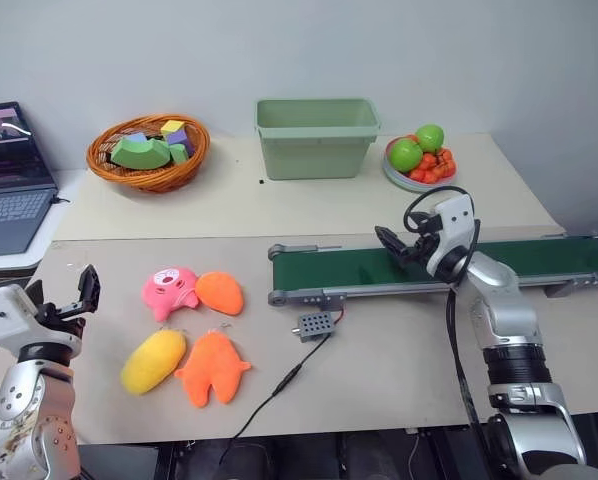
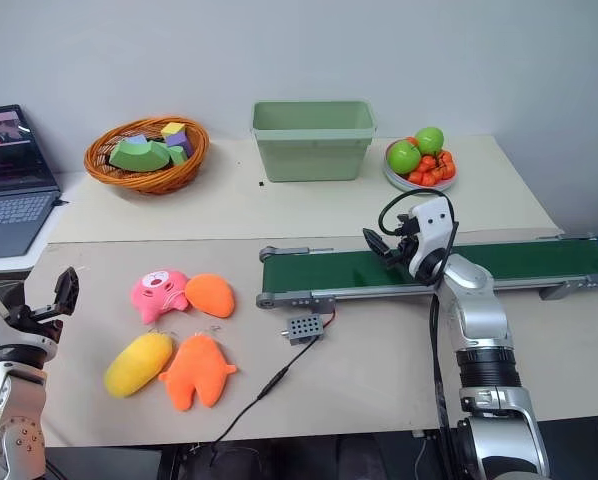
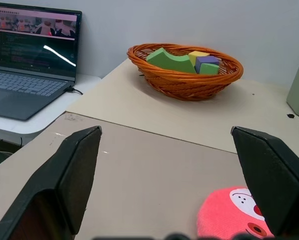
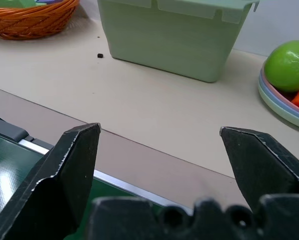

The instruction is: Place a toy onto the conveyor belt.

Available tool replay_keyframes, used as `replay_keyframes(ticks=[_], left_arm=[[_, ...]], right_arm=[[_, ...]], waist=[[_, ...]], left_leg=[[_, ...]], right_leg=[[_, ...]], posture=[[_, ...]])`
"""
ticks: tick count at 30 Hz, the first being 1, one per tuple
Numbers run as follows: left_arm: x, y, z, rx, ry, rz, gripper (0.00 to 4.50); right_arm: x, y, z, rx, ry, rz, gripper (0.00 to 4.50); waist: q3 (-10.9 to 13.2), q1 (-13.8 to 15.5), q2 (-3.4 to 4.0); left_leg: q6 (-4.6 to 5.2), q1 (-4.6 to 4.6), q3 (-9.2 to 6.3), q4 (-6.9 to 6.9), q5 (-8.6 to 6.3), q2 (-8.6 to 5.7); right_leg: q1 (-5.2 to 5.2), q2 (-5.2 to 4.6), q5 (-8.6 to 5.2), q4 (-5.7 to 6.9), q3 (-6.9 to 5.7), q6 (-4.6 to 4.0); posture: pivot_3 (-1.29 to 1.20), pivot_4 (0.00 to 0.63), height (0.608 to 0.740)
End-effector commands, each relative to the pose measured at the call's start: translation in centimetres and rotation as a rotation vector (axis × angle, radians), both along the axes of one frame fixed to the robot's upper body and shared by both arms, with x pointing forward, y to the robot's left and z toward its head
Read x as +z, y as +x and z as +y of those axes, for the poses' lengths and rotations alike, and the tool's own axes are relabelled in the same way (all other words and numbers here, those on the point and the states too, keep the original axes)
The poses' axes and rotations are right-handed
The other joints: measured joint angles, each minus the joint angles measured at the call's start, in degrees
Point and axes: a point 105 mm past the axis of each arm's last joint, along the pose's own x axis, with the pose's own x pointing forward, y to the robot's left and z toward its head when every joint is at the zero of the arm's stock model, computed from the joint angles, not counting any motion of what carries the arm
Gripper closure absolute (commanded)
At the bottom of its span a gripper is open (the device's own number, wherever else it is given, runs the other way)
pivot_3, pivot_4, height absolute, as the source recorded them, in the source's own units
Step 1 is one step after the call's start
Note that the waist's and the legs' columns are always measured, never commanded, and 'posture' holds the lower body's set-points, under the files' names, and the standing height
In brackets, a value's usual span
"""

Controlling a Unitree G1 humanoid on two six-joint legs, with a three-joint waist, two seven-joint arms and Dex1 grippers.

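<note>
Your left pincer (image 1: 82, 291) stands wide with nothing between its 2 black fingers (image 3: 64, 180), raised at the table's (image 1: 399, 370) near left corner. The toy (image 1: 153, 361), a plain yellow oval plush, lies on the table to the right of that pincer and nearer you, touching the orange lobed plush (image 1: 212, 367); the pink plush (image 1: 169, 292) lies just beyond it. Your right pincer (image 1: 391, 243) is likewise spread wide and holds nothing, poised over the conveyor belt (image 1: 339, 268), well apart from the toy. Beyond it stand the green bin (image 4: 174, 35) and the fruit plate (image 1: 419, 160).
</note>
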Motion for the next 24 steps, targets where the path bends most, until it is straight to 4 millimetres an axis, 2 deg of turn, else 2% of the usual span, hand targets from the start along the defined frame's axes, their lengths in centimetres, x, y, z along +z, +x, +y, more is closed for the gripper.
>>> replay_keyframes(ticks=[1, 3, 6, 8, 9, 11, 12, 13, 19, 21, 24], left_arm=[[1.4, 0.1, -0.5, -0.028, 0.034, -0.044, 0.08], [1.5, 0.4, -1.1, -0.055, 0.014, -0.06, 0.08], [1.3, 0.5, -1.2, -0.072, -0.01, -0.057, 0.08], [1.1, 0.5, -1.3, -0.087, -0.007, -0.048, 0.08], [1.1, 0.6, -1.4, -0.094, -0.008, -0.047, 0.08], [1.0, 0.7, -1.7, -0.108, -0.013, -0.043, 0.08], [1.0, 0.8, -1.8, -0.112, -0.014, -0.042, 0.08], [0.9, 0.9, -2.0, -0.12, -0.014, -0.037, 0.08], [-0.1, -0.2, -2.6, -0.19, -0.104, -0.015, 0.08], [-1.6, -1.8, -2.3, -0.259, -0.232, 0.019, 0.08], [-2.4, -5.2, -2.6, -0.429, -0.445, 0.008, 0.08]], right_arm=[[2.2, -0.5, 0.6, 0.036, -0.01, -0.092, 0.0], [2.5, -1.4, 2.8, 0.164, -0.052, -0.096, 0.0], [3.1, -4.1, 6.3, 0.413, -0.09, -0.103, 0.0], [3.6, -7.1, 8.7, 0.64, -0.12, -0.098, 0.0], [3.6, -9.3, 9.7, 0.785, -0.152, -0.082, 0.0], [3.1, -14.0, 10.6, 1.074, -0.207, -0.012, 0.0], [2.9, -15.4, 10.6, 1.156, -0.221, 0.018, 0.0], [2.7, -16.0, 10.6, 1.194, -0.23, 0.036, 0.0], [2.4, -16.1, 11.2, 1.215, -0.237, 0.048, 0.0], [2.3, -16.0, 11.4, 1.205, -0.231, 0.043, 0.0], [2.1, -15.7, 11.4, 1.187, -0.227, 0.047, 0.0]], waist=[[0.0, 0.01, 0.0], [0.0, -0.01, 0.0], [0.0, -0.18, 0.0], [0.01, -0.11, 0.01], [0.01, -0.05, 0.02], [0.02, 0.3, 0.02], [0.02, 0.5, 0.01], [0.02, 0.59, 0.01], [0.01, 0.5, 0.0], [0.01, 0.45, 0.0], [0.01, -0.11, 0.0]], left_leg=[[0.0, 0.0, 0.0, 0.0, 0.0, 0.0], [0.0, 0.0, 0.0, 0.0, 0.0, 0.0], [0.0, 0.0, 0.0, 0.0, 0.0, 0.05], [-0.01, 0.0, 0.0, 0.0, -0.01, 0.08], [-0.01, -0.02, 0.0, 0.0, -0.02, 0.08], [0.02, -0.03, -0.02, 0.0, -0.05, 0.09], [0.05, -0.03, -0.05, 0.0, -0.08, 0.11], [0.06, -0.04, -0.06, 0.02, -0.11, 0.12], [0.03, 0.19, -0.03, 0.02, -0.19, 0.27], [-0.09, 0.23, -0.02, 0.01, -0.29, 0.39], [-0.14, 0.2, 0.0, 0.0, -0.37, 0.46]], right_leg=[[0.0, 0.0, 0.0, 0.0, 0.0, 0.0], [-0.01, 0.0, 0.0, 0.0, 0.0, 0.0], [-0.01, 0.05, 0.0, 0.0, 0.0, 0.0], [-0.01, 0.07, 0.0, -0.02, 0.0, 0.0], [-0.01, 0.08, 0.0, -0.03, 0.0, 0.0], [0.01, 0.09, 0.0, -0.08, -0.04, 0.0], [0.03, 0.11, 0.0, -0.16, -0.08, 0.0], [0.09, 0.11, 0.0, -0.24, -0.11, 0.01], [0.35, 0.28, 0.22, -0.47, -0.09, -0.06], [0.35, 0.4, 0.21, -0.47, -0.09, -0.08], [0.21, 0.47, 0.15, -0.45, -0.09, -0.16]], posture=[[0.0, 0.15, 0.728], [0.0, 0.15, 0.728], [0.0, 0.15, 0.728], [0.0, 0.15, 0.728], [0.0, 0.15, 0.728], [0.0, 0.15, 0.728], [0.0, 0.15, 0.728], [0.0, 0.15, 0.728], [0.0, 0.15, 0.728], [0.0, 0.15, 0.728], [0.0, 0.15, 0.728]])
